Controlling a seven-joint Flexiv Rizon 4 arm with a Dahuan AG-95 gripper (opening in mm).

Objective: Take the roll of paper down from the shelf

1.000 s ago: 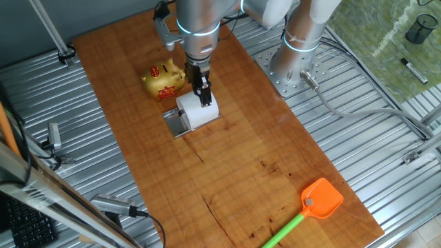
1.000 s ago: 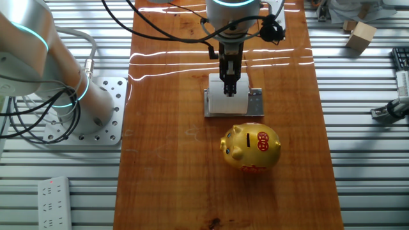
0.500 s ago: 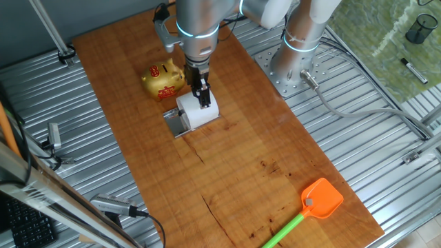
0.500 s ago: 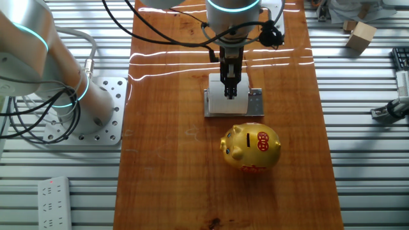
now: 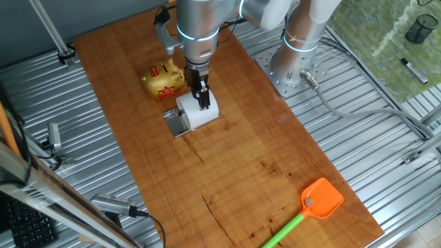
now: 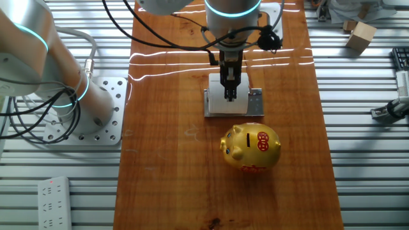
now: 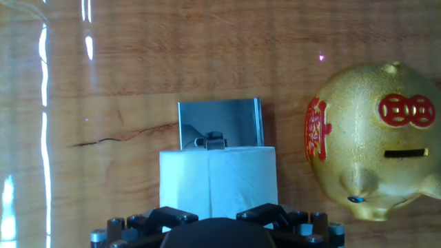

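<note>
The white roll of paper (image 5: pixel 199 114) lies on its side on the small silver shelf (image 5: pixel 175 124) in the middle of the wooden table. My gripper (image 5: pixel 204 101) hangs straight down over the roll, its two black fingers close together with the tips at the roll's top. In the other fixed view the gripper (image 6: pixel 230 94) covers the middle of the roll (image 6: pixel 217 103) on the shelf (image 6: pixel 256 102). In the hand view the roll (image 7: pixel 219 182) fills the lower middle, with the shelf's shiny top (image 7: pixel 220 120) beyond it. My fingertips are hidden there.
A gold and red piggy bank (image 5: pixel 164 80) stands right beside the shelf, also in the other fixed view (image 6: pixel 251 148) and the hand view (image 7: pixel 372 138). An orange toy shovel (image 5: pixel 318 200) lies at the table's near right corner. The arm's base (image 5: pixel 296 65) stands at the table's right edge.
The gripper has shifted very slightly, a touch lower over the roll. The roll, the shelf and the piggy bank have not moved.
</note>
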